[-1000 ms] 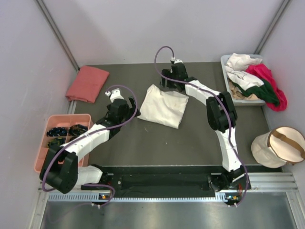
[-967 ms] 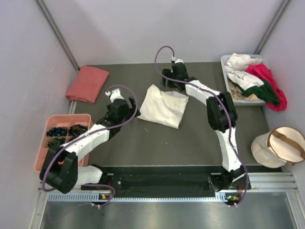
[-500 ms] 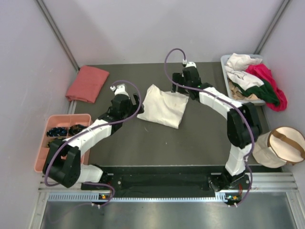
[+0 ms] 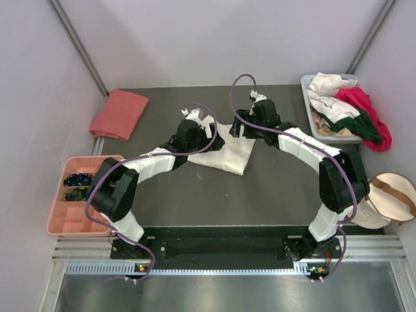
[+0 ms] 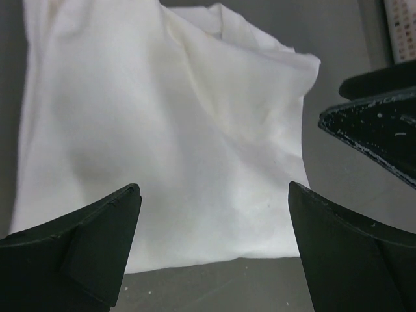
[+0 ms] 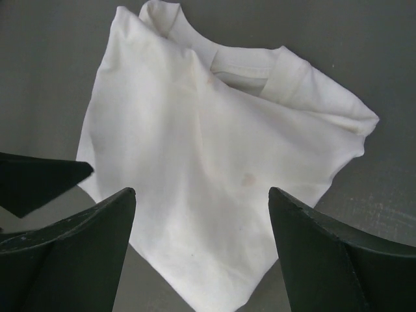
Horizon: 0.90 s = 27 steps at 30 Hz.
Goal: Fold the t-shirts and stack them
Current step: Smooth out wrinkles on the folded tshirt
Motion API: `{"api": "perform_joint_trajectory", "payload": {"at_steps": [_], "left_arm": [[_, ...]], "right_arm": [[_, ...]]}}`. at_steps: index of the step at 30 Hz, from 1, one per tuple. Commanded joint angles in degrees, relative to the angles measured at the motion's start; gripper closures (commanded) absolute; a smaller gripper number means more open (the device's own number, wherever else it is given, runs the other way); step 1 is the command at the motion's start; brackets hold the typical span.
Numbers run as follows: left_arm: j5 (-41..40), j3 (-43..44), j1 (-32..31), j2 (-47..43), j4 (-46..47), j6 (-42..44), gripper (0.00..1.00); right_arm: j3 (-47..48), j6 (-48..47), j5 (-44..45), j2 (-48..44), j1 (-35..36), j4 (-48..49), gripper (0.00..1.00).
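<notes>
A crumpled cream-white t-shirt (image 4: 229,153) lies mid-table. My left gripper (image 4: 209,134) hovers open over its left far edge, and in the left wrist view the shirt (image 5: 162,130) fills the space beyond the open gripper (image 5: 214,195). My right gripper (image 4: 239,130) stands open over the shirt's far corner; the right wrist view shows the shirt (image 6: 214,143), collar at the top, past the open gripper (image 6: 201,195). Neither gripper holds cloth. A folded salmon-pink t-shirt (image 4: 119,113) rests at the back left. White (image 4: 328,84), magenta (image 4: 365,104) and dark green (image 4: 359,127) t-shirts are heaped in a bin.
The grey bin (image 4: 305,86) sits at the back right corner. A round beige pouch (image 4: 383,198) with a tan strap lies off the table's right edge. A pink compartment tray (image 4: 58,221) stands at the left, beside the left arm. Grey walls close in the back and sides.
The left arm has swung right, from beside the shirt's left edge to over it. The right gripper has shifted slightly right and nearer along the shirt's far edge. The shirt has not moved.
</notes>
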Motion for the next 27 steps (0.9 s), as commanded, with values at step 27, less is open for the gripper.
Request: {"api": "perform_joint_trajectory", "payload": {"at_steps": [27], "left_arm": [[-0.3,-9.3,-0.9,6.6,8.6,-3.0,0.01]], "right_arm": [[6.2,2.2,1.6,15.3,-2.0,2.5,0.17]]}}
